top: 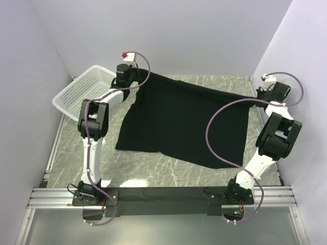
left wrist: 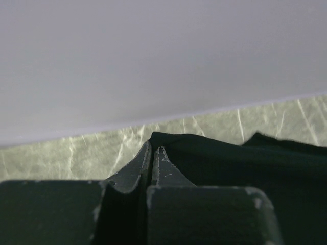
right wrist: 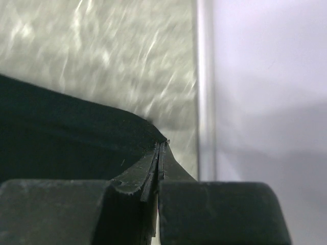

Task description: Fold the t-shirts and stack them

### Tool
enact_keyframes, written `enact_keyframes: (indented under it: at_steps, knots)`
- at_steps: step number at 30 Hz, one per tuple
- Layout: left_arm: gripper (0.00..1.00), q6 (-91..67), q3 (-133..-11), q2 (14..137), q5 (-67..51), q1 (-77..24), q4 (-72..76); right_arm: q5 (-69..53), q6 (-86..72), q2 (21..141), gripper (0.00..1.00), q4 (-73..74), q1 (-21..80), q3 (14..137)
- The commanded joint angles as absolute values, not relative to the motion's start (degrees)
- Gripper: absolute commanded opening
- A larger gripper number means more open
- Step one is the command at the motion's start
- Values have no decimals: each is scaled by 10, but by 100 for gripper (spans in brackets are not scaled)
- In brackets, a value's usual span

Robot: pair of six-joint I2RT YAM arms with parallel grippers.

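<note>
Marbled grey tabletop (top: 173, 171) between pale walls (top: 204, 30) carries your black t-shirt (top: 184, 122), spread across its middle. Its white mesh basket (top: 76, 94) sits at far left. Your left fingers (left wrist: 137, 167) pinch the shirt's far-left corner, and your right fingers (right wrist: 140, 176) clamp its far-right edge.

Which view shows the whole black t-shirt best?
Top external: the entire t-shirt is visible. Left wrist shows only the corner pinched by the left pincer; right wrist only the edge in the right pincer.
</note>
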State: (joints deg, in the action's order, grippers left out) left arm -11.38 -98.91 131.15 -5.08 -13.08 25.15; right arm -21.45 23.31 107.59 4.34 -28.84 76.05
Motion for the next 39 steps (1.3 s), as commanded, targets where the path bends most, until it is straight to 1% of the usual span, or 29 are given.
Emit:
enact_keyframes:
  at_steps: [1, 3, 7, 12, 17, 22, 25, 32, 35, 39]
  knots:
    - [1, -121, -1037, 1324, -18, -127, 268, -97, 200, 1086, 0, -97, -268, 764]
    - [1, -131, -1049, 1334, -18, -127, 269, -83, 202, 1096, 0, -125, -265, 766]
    - [1, -134, -1068, 1345, -21, -127, 266, -104, 219, 1108, 0, -135, -264, 784]
    - [1, -125, -1063, 1345, -30, -127, 263, -187, 272, 1114, 0, -109, -264, 794]
    - [1, -124, -1056, 1346, -40, -127, 259, -232, 319, 1123, 0, -85, -262, 803]
    - [1, -120, -1056, 1348, -42, -127, 258, -236, 318, 1132, 0, -102, -262, 809]
    - [1, -126, -1084, 1363, -30, -127, 246, -239, 308, 1136, 0, -113, -261, 809]
    - [1, -164, -1142, 1402, -2, -132, 213, -134, 260, 1165, 0, -148, -252, 835]
    - [1, -173, -1153, 1411, -2, -134, 207, -120, 252, 1168, 0, -170, -248, 832]
    - [1, -176, -1149, 1415, -2, -136, 216, -137, 250, 1171, 0, -168, -248, 836]
